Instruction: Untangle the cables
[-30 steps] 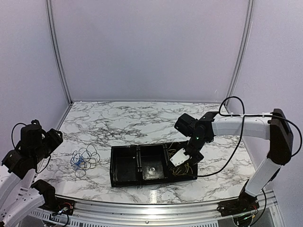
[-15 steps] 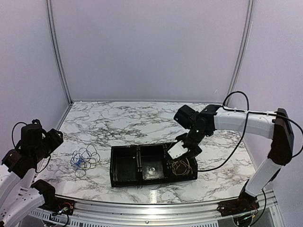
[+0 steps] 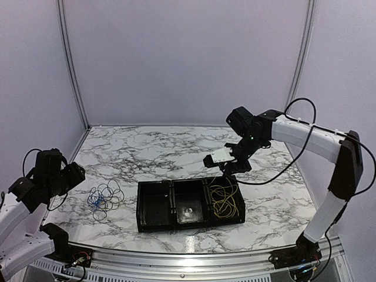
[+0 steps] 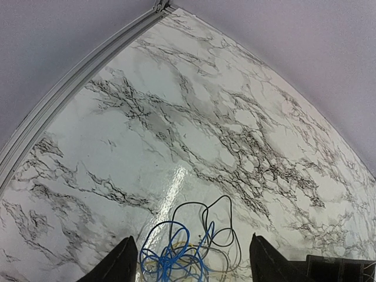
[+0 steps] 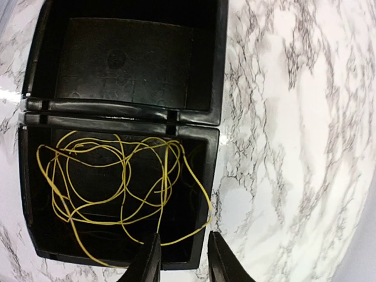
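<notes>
Yellow cable (image 5: 117,188) lies loosely coiled in the right-hand compartment of the black tray (image 3: 176,226), apart from the other cables. The remaining tangle (image 3: 104,197), blue and dark loops with what looks like a pale strand among them, rests on the marble table (image 3: 147,153) well to the left of the tray. The right gripper (image 5: 182,261) hangs above the tray's far right corner, jaws a little apart with nothing between them. The left gripper (image 4: 191,267) is poised to the left of the tangle, jaws wide apart and empty.

Risks, as judged: one yellow strand rides up the compartment wall close to the right fingertips (image 5: 150,258), so it could snag there and be dragged back out if that arm moves off low. At the tangle, the loops overlap closely, so a pinch may take two colours at once and lift the whole knot instead of one cable. The fine wire may also slip on the glossy surface, and a hard pull could tighten the knot.

Markings: no brand, label or legible writing is found. A round moulded mark (image 5: 117,59) on the middle compartment floor is too faint to read.
</notes>
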Robot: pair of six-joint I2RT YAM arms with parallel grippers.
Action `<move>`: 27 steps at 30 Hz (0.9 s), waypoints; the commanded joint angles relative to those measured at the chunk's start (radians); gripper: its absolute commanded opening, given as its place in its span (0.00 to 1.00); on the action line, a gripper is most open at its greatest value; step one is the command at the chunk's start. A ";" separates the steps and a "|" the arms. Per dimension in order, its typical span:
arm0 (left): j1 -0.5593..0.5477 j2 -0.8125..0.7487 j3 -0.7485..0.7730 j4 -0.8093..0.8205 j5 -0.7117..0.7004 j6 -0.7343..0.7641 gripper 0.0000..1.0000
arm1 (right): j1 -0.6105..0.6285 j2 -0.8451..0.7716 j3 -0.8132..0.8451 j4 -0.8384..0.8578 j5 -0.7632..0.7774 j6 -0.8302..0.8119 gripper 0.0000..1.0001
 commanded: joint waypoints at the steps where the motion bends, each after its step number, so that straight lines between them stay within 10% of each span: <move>1: 0.003 0.018 0.030 0.008 0.024 0.012 0.68 | -0.051 0.088 0.065 0.005 -0.059 0.172 0.29; 27: 0.003 -0.034 -0.012 0.008 0.041 -0.066 0.68 | -0.066 0.115 -0.013 0.026 -0.122 0.203 0.00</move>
